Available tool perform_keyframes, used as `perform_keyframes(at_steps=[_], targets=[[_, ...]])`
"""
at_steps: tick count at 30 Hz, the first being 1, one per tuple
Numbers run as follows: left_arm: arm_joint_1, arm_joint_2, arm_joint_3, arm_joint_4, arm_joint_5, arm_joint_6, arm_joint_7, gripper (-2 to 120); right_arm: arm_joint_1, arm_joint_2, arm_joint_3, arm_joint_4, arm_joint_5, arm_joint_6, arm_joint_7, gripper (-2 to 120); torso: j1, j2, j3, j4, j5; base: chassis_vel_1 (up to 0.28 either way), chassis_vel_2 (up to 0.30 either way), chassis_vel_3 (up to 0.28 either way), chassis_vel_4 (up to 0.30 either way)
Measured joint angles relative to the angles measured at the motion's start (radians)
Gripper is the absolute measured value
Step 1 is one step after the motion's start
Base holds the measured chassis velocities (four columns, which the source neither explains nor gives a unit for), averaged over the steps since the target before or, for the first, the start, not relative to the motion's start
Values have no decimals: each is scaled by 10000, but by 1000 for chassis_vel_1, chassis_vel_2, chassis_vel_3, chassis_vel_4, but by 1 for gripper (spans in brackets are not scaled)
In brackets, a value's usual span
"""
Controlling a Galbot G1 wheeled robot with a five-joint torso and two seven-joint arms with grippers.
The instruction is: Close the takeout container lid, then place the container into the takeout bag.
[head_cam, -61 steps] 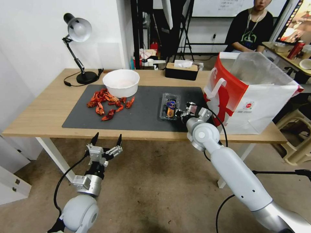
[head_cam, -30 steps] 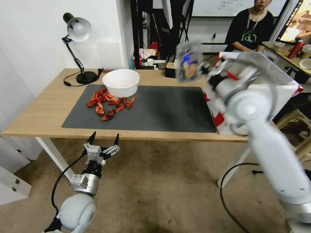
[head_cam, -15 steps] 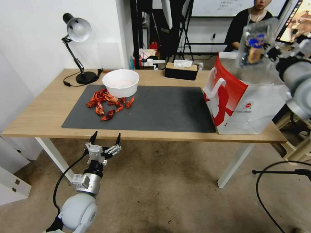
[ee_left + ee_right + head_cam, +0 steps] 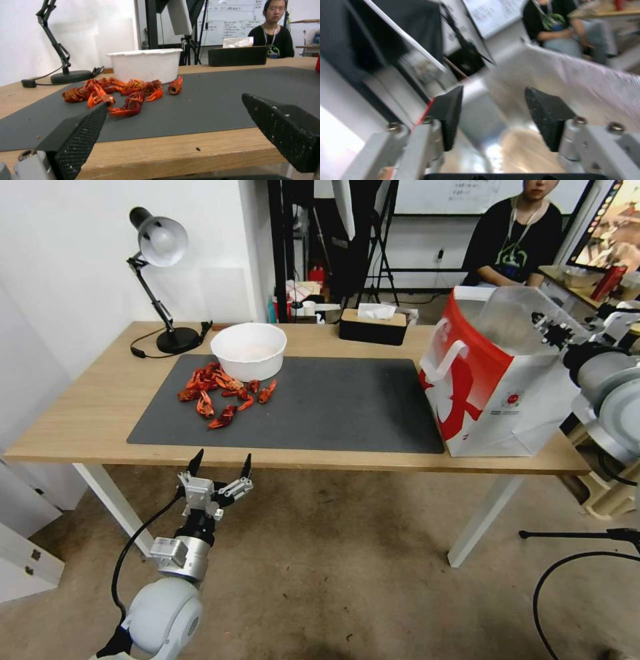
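I am holding my right gripper [image 4: 543,332] at the far-right rim of the takeout bag [image 4: 507,400], its jaws parted with nothing between them. From the right wrist the bag's pale inner wall lies straight ahead; I cannot make out the takeout container in there, so I judge it is inside. The bag is standing upright at the right end of the counter [image 4: 93,413], its open mouth facing up, with free room above for lifting clear. My left gripper [image 4: 219,468] is waiting released just in front of the counter's near edge.
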Motion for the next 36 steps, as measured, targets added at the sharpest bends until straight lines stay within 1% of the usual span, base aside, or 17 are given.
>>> perform_keyframes(at_steps=[1,3,4,6,7,9,11,12,13,14,16,17,19,21,24,30,36], targets=[[0,0,0,0,0,0,0,100,0,0,0,0,0,0,0,54,0,0,0,0,0,0,0,0,0],[-11,31,-17,-2,-13,0,-8,100,-16,-31,9,270,123,929,-944,65,0,1,0,1,-3,0,0,0,0],[-11,31,-17,-2,-13,0,-8,100,-16,-31,9,270,123,929,-944,65,0,1,0,1,-3,0,0,0,0],[-21,50,-37,-3,-22,0,-15,100,-247,-65,-111,658,6,1591,-1813,76,0,1,0,-1,-3,0,0,0,0],[-21,50,-37,-3,-22,0,-15,100,-247,-65,-111,658,6,1591,-1813,76,0,1,0,-1,-3,0,0,0,0],[-21,54,-41,-4,-38,0,-18,100,-573,-78,-236,976,-372,1876,-2500,86,0,0,0,0,-1,0,0,0,0],[-21,54,-41,-3,-40,0,-19,100,-661,-82,-262,1045,-488,1929,-2664,89,0,0,0,0,-2,0,0,0,0],[-27,50,-40,-4,-49,3,-23,100,-1351,-120,-491,1476,-1620,2218,-3791,96,0,0,0,0,-2,0,0,0,0],[-40,38,-31,-1,-52,10,-24,100,-1846,-142,-632,1767,-2505,2345,-4348,99,0,0,0,-1,1,0,0,0,0],[-40,38,-31,-1,-52,10,-24,100,-1846,-142,-632,1767,-2505,2345,-4348,99,0,0,0,-1,1,0,0,0,0],[-51,5,-12,9,-63,34,-30,100,-2708,-88,-853,2243,-4081,2555,-5021,100,-1,0,-1,-3,-2,0,0,0,0],[-51,5,-12,9,-63,34,-30,100,-2708,-88,-853,2243,-4081,2555,-5021,100,-1,0,-1,-3,-2,0,0,0,0],[-50,-35,-2,12,-73,69,-40,100,-3658,159,-996,2628,-5771,2747,-5323,100,-1,1,0,-1,-1,0,0,0,0],[-49,-53,0,12,-75,80,-40,100,-3957,270,-1038,2725,-6236,2803,-5337,100,0,0,0,-1,0,0,0,0,0],[-72,-128,15,12,-81,131,-53,100,-5130,755,-1181,2974,-7858,3160,-5223,100,-1,1,0,-3,-1,0,0,0,0],[-88,-192,44,12,-89,207,-72,100,-6372,1435,-1296,2772,-9585,3898,-4814,100,-1,0,0,-3,-1,0,0,0,0],[-83,-212,46,25,-98,218,-80,100,-7513,2092,-1490,2410,-10719,4730,-4316,100,-1,0,0,-1,-2,0,0,0,0]])
